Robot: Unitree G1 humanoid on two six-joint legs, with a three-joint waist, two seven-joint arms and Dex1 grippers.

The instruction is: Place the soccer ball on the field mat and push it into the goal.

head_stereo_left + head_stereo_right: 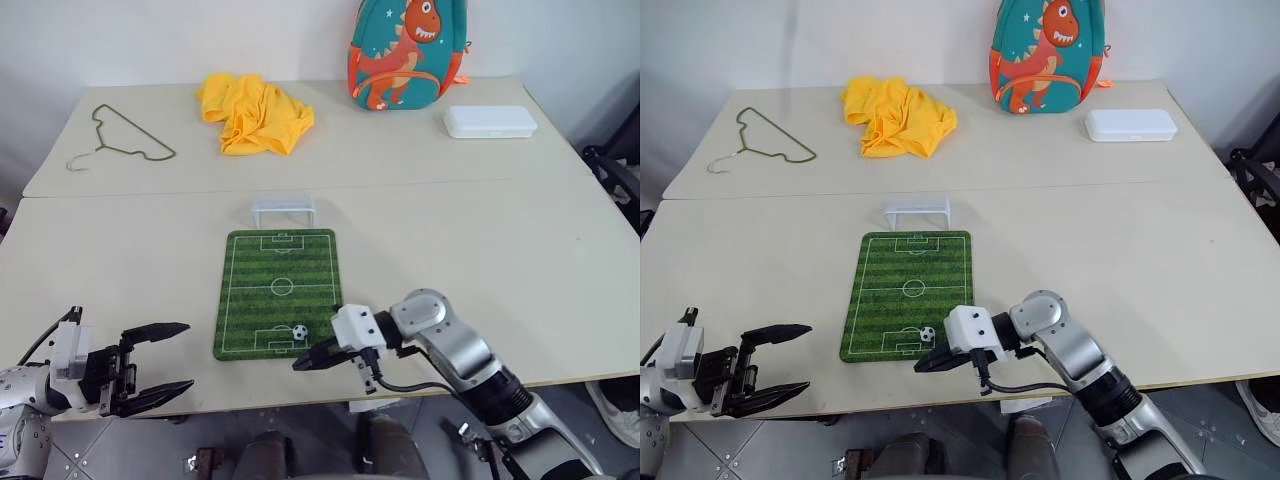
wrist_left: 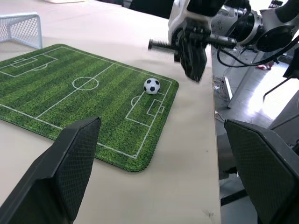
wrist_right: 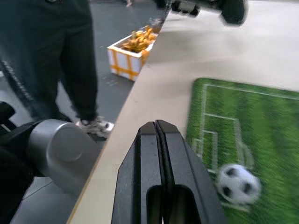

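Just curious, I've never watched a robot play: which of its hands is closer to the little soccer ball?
Right. The right hand sits just beside the soccer ball at the field mat's near edge; the left hand waits off the mat's other side.

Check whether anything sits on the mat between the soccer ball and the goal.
Nothing visible does. The soccer ball rests near the field mat's near end, and the striped lane up to the goal beyond the far edge is bare.

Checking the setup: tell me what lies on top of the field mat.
Only the soccer ball rests on the field mat, near its edge closest to the robot. The table under the mat is covered.
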